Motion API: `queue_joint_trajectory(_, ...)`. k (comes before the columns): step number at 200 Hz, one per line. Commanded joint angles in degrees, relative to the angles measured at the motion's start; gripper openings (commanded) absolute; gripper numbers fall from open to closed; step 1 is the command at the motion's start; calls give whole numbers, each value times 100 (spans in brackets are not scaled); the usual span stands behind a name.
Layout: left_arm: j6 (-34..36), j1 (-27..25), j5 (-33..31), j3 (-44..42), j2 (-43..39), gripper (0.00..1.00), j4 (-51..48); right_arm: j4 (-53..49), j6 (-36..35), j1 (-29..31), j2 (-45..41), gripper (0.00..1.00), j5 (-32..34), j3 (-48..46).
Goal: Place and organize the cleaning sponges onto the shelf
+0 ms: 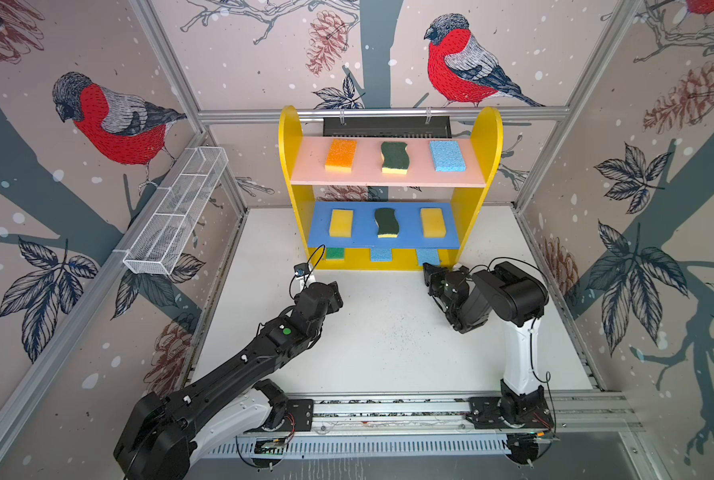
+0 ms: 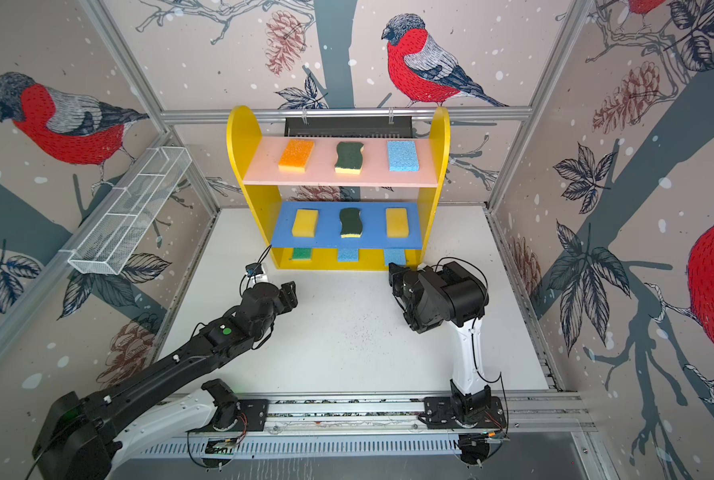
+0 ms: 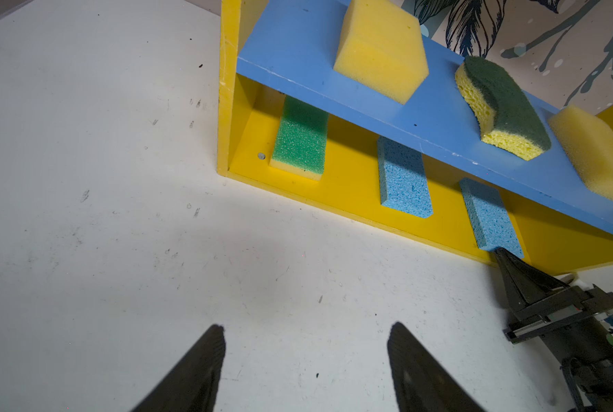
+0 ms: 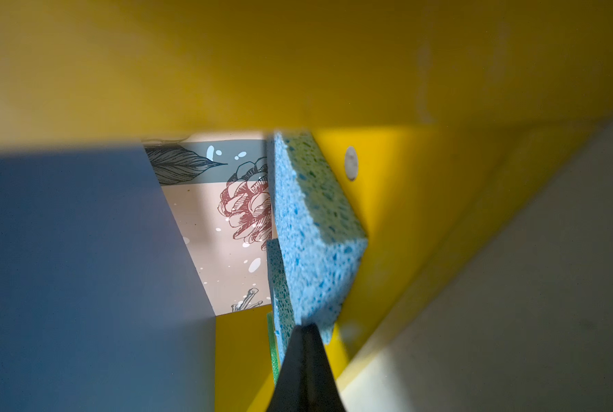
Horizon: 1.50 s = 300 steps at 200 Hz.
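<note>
Yellow 3-board shelf [image 1: 486,137]: 9 foam sponges [image 1: 340,154] aboard, only alignment remaining; right gripper [image 3: 500,252] clenched against light-blue rectangular sponge [image 3: 490,217]; left gripper [image 3: 305,330] released

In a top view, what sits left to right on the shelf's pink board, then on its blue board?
Pink board: orange sponge → upper wavy scourer → light blue sponge. Blue board: left yellow sponge → lower wavy scourer → right yellow sponge.

robot lab cell, aluminium frame [image 1: 243,115], bird-print wall panels [image 1: 463,62], arms [image 1: 243,365] on a rail [image 1: 388,405]
</note>
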Motion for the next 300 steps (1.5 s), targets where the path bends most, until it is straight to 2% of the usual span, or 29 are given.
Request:
queue_joint_trajectory(1, -27, 18, 44, 46, 41, 73, 123, -1553, -31, -12, 138, 1, -132, 9)
queue_joint_trajectory(118, -70, 23, 70, 2, 123, 73, 187, -1959, -263, 117, 182, 1, -264, 343)
queue_joint_trajectory(187, -149, 23, 94, -112, 61, 73, 248, -1763, -68, 205, 150, 1, -200, 130)
queue_joint_trajectory(243, -172, 24, 120, -198, 4, 73, 256, -1656, 232, 228, -46, 1, 226, -207)
queue_joint_trajectory(300, -378, 30, 200, -314, -25, 73, 362, -1866, 660, 345, -94, 1, 724, -84)
